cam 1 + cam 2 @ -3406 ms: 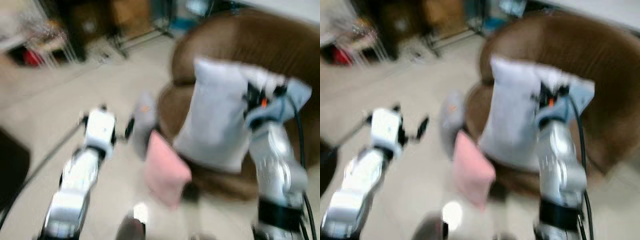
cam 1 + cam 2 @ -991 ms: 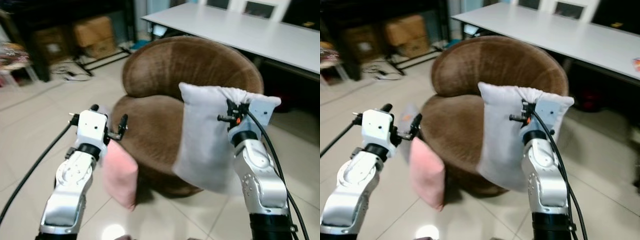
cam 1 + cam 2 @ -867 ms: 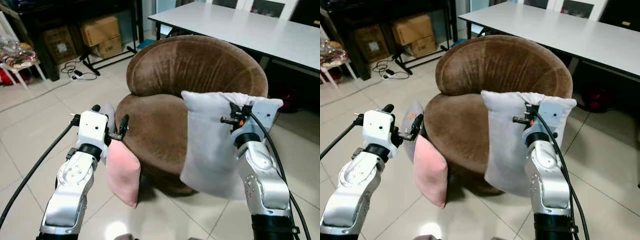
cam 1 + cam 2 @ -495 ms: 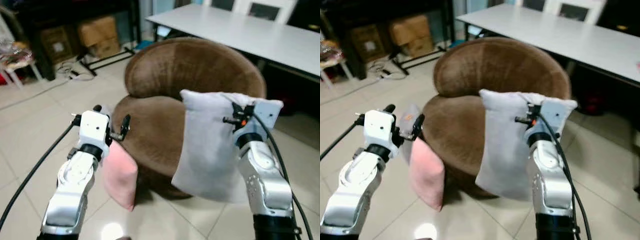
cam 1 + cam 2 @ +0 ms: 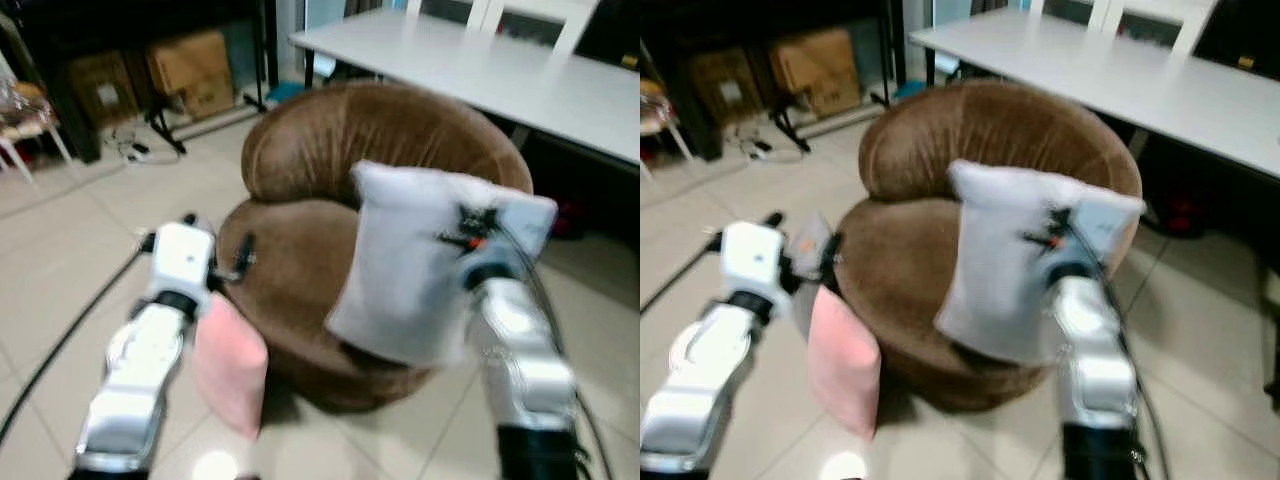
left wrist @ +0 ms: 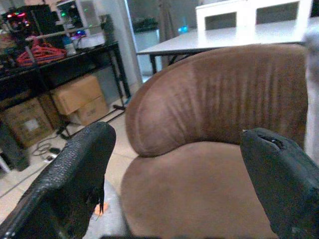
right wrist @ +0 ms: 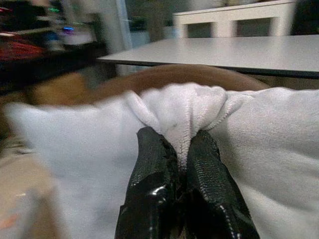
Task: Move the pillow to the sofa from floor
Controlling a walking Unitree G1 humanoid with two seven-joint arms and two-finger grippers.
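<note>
Pillow (image 5: 415,265) fabric is bunched and pinched tight in the right end effector (image 7: 178,149), so the cushion hangs in the air over the front of the brown sofa (image 5: 940,180) seat. Carry it further in over the cushion before releasing, low enough that it settles rather than tumbles off. The left end effector (image 6: 174,174) stands wide and empty beside a pink pillow (image 5: 230,365) leaning against the sofa's base.

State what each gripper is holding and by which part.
The right gripper pinches a bunched fold at the white pillow's top edge. The left gripper holds nothing, fingers open.
</note>
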